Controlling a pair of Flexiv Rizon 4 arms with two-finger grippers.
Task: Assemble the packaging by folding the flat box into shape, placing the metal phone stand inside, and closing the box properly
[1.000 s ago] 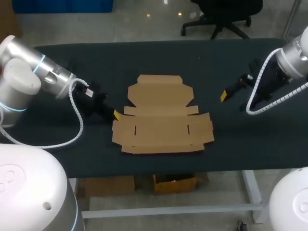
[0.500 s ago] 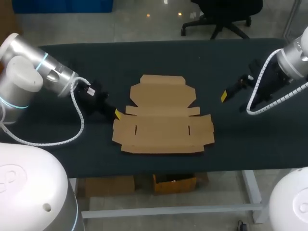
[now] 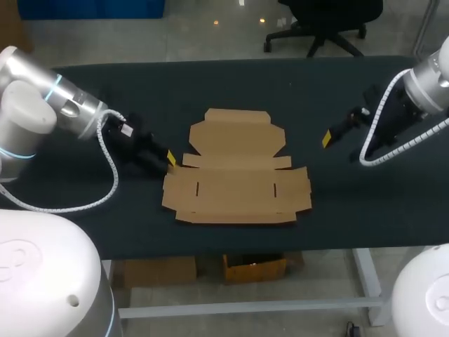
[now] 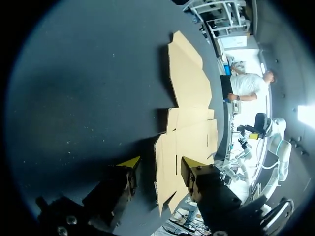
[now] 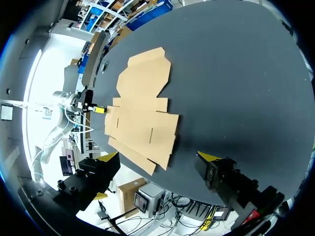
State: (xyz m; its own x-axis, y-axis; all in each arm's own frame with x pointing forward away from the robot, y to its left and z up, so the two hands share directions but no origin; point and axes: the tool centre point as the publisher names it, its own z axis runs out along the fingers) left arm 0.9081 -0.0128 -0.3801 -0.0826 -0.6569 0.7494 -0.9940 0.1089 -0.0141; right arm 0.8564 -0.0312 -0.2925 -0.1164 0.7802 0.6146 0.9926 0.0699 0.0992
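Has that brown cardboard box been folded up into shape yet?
No, the brown cardboard box lies spread out flat on the dark table, with no flap raised.

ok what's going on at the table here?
A flat cardboard box lies unfolded on the dark table, with nothing folded yet. The left gripper is open at the box's left edge, which lies between its fingers in the left wrist view. The right gripper is open, off to the box's right and apart from it.

No readable text, label, number or sign in any view; box (image 3: 238, 189) plain unprinted cardboard, table (image 3: 210, 84) bare dark surface.
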